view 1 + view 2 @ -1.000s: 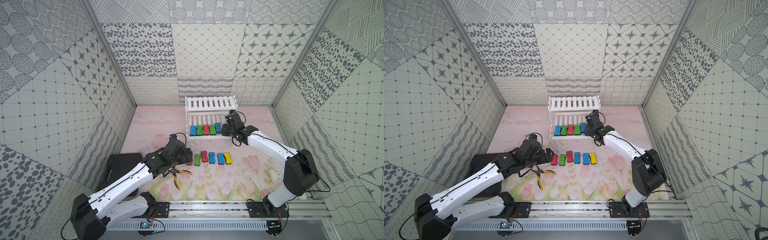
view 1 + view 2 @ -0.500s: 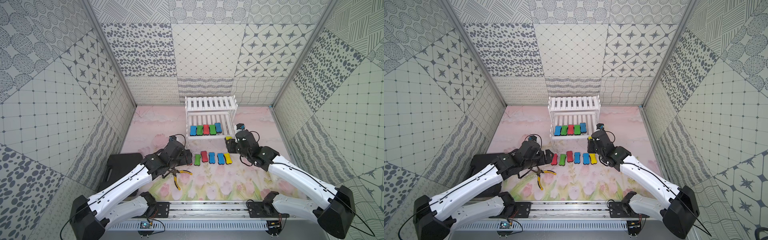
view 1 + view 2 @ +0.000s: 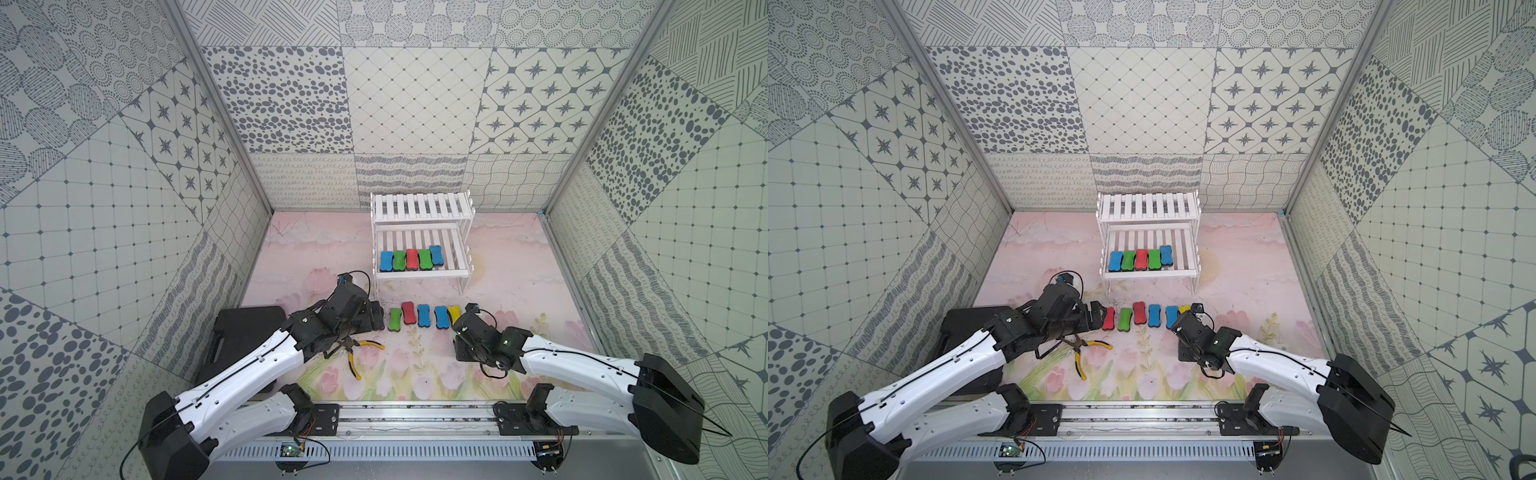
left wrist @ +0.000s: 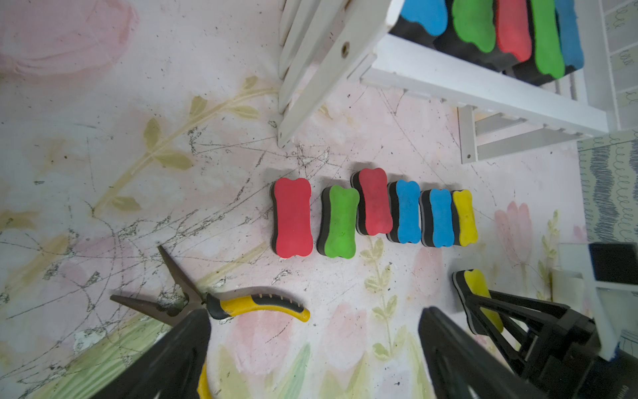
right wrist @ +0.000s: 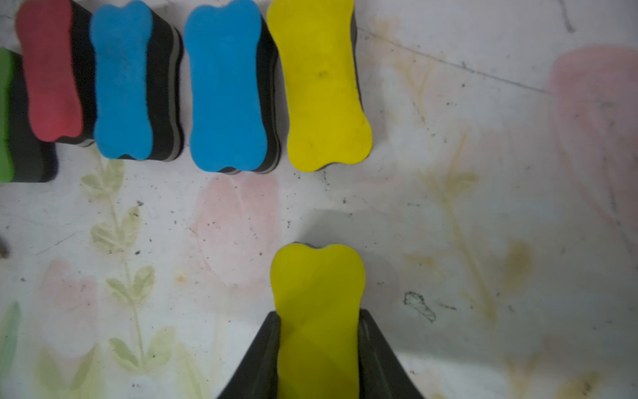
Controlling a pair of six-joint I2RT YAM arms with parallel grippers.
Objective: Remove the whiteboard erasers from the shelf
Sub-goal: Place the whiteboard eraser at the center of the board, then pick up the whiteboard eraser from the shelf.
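We see our right gripper (image 5: 317, 316) clamping a yellow eraser (image 5: 317, 286) at five o'clock of the six-eraser row (image 3: 423, 316). Our left gripper (image 4: 312, 316) gapes wide, empty. Five erasers (image 3: 412, 259) sit on the lower tier of the white shelf (image 3: 422, 205), at twelve o'clock.

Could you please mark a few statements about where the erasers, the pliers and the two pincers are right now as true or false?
1. The right pincer grips a yellow eraser. True.
2. Three erasers sit on the upper tier of the shelf. False: the five erasers on it all sit on the lower tier.
3. The left pincer is shut on the pliers. False: it is open and holds nothing; the pliers lie on the table.
4. Six erasers lie in a row on the table in front of the shelf. True.
5. The black case stands on the shelf. False: it lies on the table, apart from the shelf.
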